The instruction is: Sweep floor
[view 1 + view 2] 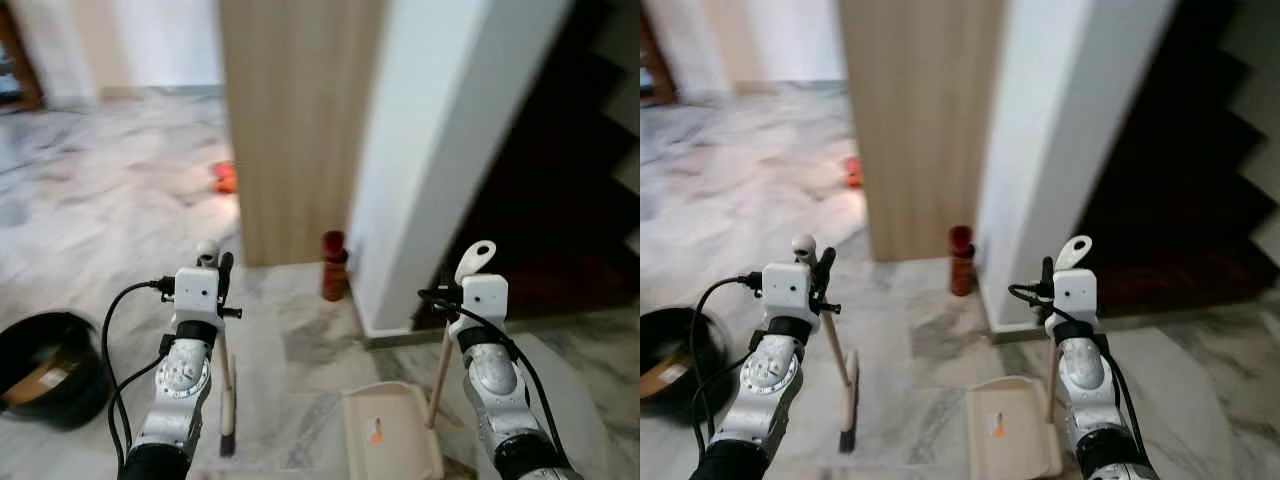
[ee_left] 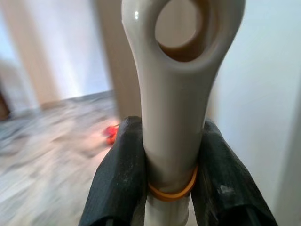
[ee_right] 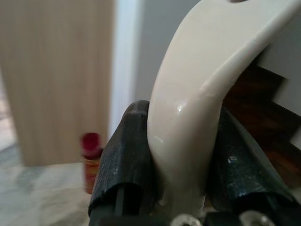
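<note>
While both silver arms reach forward over the grey-veined marble floor (image 1: 110, 190), each one carries a cleaning tool. The left gripper (image 2: 171, 174) has its two black fingers (image 2: 120, 179) pressed tight against the cream plastic handle of a small broom (image 1: 226, 385), just below the handle's hanging loop, where an orange rubber band circles the shaft; the broom slants downward so that its dark bristle head sits low at the floor, in front of the left arm. The right gripper (image 3: 181, 162) is likewise clamped shut around the curved cream handle of a beige plastic dustpan (image 1: 388, 432), whose thin upright stick runs down to a flat tray resting on the marble between the two arms, with a small orange mark inside it. Ahead stands a light wooden panel (image 1: 295, 120) beside a white wall pillar (image 1: 440, 150), and a red cylindrical bottle (image 1: 334, 265) stands on the floor near where they meet. A small red-orange object (image 1: 224, 177), too blurred to identify, lies farther back to the left of the panel. A black round bin (image 1: 50, 365) sits to the robot's left, and dark brown stairs (image 1: 570, 180) rise on the right.
</note>
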You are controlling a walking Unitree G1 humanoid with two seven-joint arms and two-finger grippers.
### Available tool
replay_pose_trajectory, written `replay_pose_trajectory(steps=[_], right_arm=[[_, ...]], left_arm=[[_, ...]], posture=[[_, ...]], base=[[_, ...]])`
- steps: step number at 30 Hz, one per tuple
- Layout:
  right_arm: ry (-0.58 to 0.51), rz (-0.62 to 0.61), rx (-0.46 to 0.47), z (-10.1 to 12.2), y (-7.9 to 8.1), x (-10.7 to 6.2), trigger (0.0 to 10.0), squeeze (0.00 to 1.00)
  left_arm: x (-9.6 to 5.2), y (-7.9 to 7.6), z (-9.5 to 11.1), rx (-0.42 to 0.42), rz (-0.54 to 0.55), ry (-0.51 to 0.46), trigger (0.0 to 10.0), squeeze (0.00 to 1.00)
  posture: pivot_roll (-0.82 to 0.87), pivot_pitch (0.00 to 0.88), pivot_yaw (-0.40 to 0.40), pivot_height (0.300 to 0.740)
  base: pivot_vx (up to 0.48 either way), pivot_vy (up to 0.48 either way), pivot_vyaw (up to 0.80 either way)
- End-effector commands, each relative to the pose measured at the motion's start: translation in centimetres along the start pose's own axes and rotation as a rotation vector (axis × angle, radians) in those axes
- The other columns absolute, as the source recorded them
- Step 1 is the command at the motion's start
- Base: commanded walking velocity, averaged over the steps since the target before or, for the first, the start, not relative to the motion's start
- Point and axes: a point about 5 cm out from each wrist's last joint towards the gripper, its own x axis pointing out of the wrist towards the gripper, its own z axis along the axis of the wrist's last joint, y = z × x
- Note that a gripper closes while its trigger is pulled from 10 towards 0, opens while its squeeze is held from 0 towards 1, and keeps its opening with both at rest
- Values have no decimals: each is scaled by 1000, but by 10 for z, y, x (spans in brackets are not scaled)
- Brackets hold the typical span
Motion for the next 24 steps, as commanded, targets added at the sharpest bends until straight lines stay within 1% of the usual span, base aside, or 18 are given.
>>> replay_pose_trajectory(steps=[1,10,24], right_arm=[[-45,-3,4,11,2,7,10000,0],[-43,-7,9,9,3,5,10000,0],[-42,3,4,10,5,7,10000,0]], left_arm=[[5,0,8,20,-14,-50,10000,0],[3,-1,6,11,-16,-42,10000,0],[3,-2,5,2,-4,-35,10000,0]], posture=[[61,0,-20,740],[58,0,-18,740],[63,0,-29,740]], base=[[0,0,-781],[0,0,-781],[0,0,-781]])
